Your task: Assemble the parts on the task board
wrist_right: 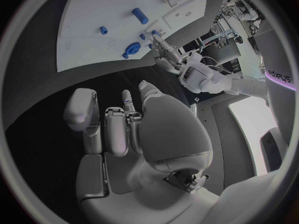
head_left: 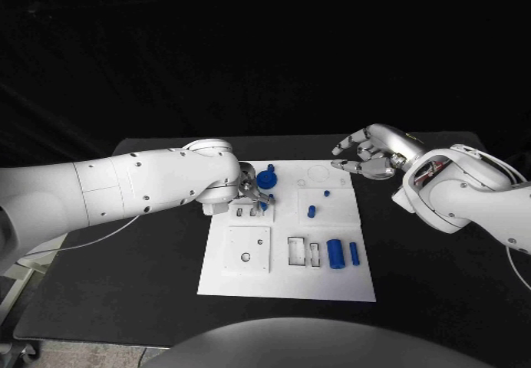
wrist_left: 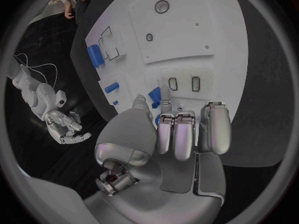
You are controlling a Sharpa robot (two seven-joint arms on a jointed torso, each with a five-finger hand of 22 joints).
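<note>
The white task board (head_left: 282,280) lies in the middle of the black table. My left hand (head_left: 245,201) hovers over its far left part and reaches for a small blue part (wrist_left: 156,94) with thumb and a finger, close to two small slots (wrist_left: 172,84). A round blue part (head_left: 267,180) stands just beyond that hand. A short blue cylinder (head_left: 312,211) and a tiny peg (head_left: 328,193) lie mid-board. Two longer blue cylinders (head_left: 334,253) lie side by side near the right edge. My right hand (head_left: 371,157) hangs off the board's far right corner, fingers curled in on nothing.
A raised white square plate (head_left: 248,249) with small holes sits on the board's left half, next to rectangular recesses (head_left: 297,251). Bare black table (head_left: 122,291) surrounds the board on all sides. A thin white cable (head_left: 94,238) runs by the left arm.
</note>
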